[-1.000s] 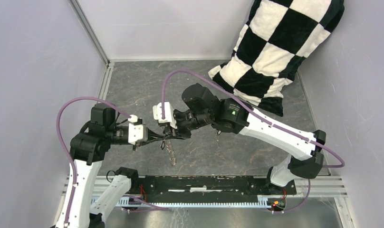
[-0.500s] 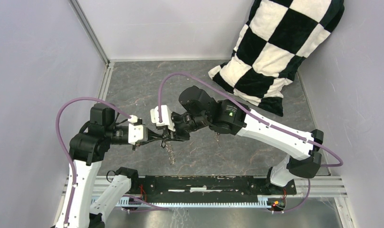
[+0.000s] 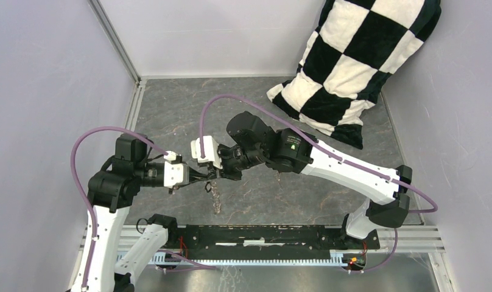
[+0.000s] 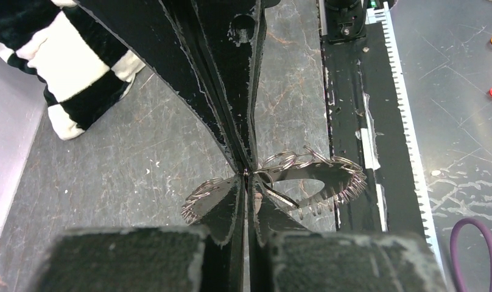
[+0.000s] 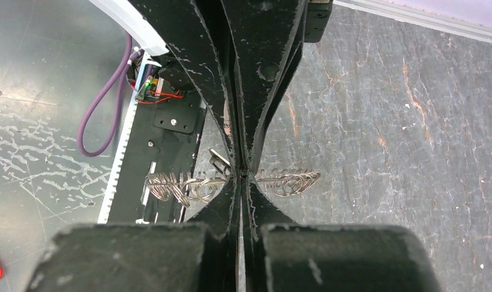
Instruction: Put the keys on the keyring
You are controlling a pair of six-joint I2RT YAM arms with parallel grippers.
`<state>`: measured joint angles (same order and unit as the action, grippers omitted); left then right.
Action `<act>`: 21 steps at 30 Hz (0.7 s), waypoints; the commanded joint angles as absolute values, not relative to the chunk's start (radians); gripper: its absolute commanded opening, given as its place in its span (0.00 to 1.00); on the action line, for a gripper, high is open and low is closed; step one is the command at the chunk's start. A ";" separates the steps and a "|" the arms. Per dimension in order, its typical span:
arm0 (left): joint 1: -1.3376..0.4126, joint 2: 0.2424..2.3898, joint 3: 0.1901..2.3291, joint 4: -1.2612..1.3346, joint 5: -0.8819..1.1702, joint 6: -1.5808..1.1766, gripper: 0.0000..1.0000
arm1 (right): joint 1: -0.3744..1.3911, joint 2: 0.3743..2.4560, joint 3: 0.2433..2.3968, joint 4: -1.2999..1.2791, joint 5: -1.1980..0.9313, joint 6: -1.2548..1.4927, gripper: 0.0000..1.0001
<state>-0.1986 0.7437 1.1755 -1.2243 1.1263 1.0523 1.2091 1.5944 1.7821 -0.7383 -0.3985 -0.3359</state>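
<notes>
The keyring (image 3: 215,196) hangs on edge in mid-air over the grey table, a metal ring strung with many small loops. My left gripper (image 3: 202,177) reaches in from the left and is shut on its upper rim. From the right, my right gripper (image 3: 214,176) is shut on that rim too, tip to tip with the left. In the left wrist view the keyring (image 4: 329,173) spreads to both sides of the shut left gripper (image 4: 248,174). The right wrist view shows the keyring (image 5: 289,180) running through the shut right gripper (image 5: 240,173). One small key (image 5: 218,160) dangles beside the tips.
A black-and-white checkered pillow (image 3: 359,67) leans in the far right corner. A black rail (image 3: 274,234) with a toothed strip runs along the near edge between the arm bases. Grey walls close in the left, back and right sides. Purple cables loop over both arms.
The right gripper has slid a little to the left and closed its jaws on the keyring rim. The hanging ring shifted slightly left with it. The left gripper kept its grip.
</notes>
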 commanded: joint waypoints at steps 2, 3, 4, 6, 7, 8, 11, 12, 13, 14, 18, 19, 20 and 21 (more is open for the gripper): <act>-0.201 0.737 1.226 -1.228 1.160 1.107 0.02 | 1.212 1.611 1.815 -0.741 -0.367 -0.337 0.00; -0.201 0.736 1.229 -1.227 1.160 1.104 0.02 | 1.212 1.614 1.817 -0.745 -0.365 -0.339 0.00; -0.201 0.737 1.232 -1.227 1.160 1.102 0.02 | 1.213 1.613 1.815 -0.743 -0.356 -0.338 0.00; -0.201 0.735 1.235 -1.226 1.156 1.096 0.09 | 1.212 1.591 1.789 -0.706 -0.343 -0.331 0.00; -0.201 0.735 1.236 -1.223 1.154 1.084 0.15 | 1.211 1.565 1.758 -0.666 -0.337 -0.322 0.00; -0.201 0.735 1.238 -1.215 1.150 1.064 0.19 | 1.210 1.537 1.721 -0.609 -0.341 -0.313 0.00; -0.201 0.731 1.240 -1.175 1.146 0.984 0.27 | 1.201 1.419 1.548 -0.409 -0.369 -0.263 0.00; -0.201 0.729 1.242 -1.164 1.147 0.963 0.28 | 1.196 1.383 1.502 -0.329 -0.384 -0.243 0.00; -0.201 0.729 1.242 -1.150 1.148 0.942 0.28 | 1.191 1.355 1.451 -0.273 -0.395 -0.223 0.00; -0.201 0.726 1.243 -1.134 1.152 0.917 0.29 | 1.186 1.331 1.408 -0.215 -0.410 -0.203 0.00; -0.201 0.723 1.243 -1.068 1.180 0.812 0.28 | 1.173 1.274 1.305 -0.062 -0.462 -0.143 0.00; -0.201 0.721 1.241 -1.045 1.194 0.781 0.28 | 1.172 1.266 1.281 -0.033 -0.468 -0.126 0.00; -0.201 0.720 1.236 -1.029 1.214 0.750 0.27 | 1.170 1.257 1.260 0.008 -0.477 -0.111 0.00; -0.201 0.720 1.228 -1.014 1.237 0.710 0.27 | 1.167 1.251 1.232 0.055 -0.484 -0.088 0.00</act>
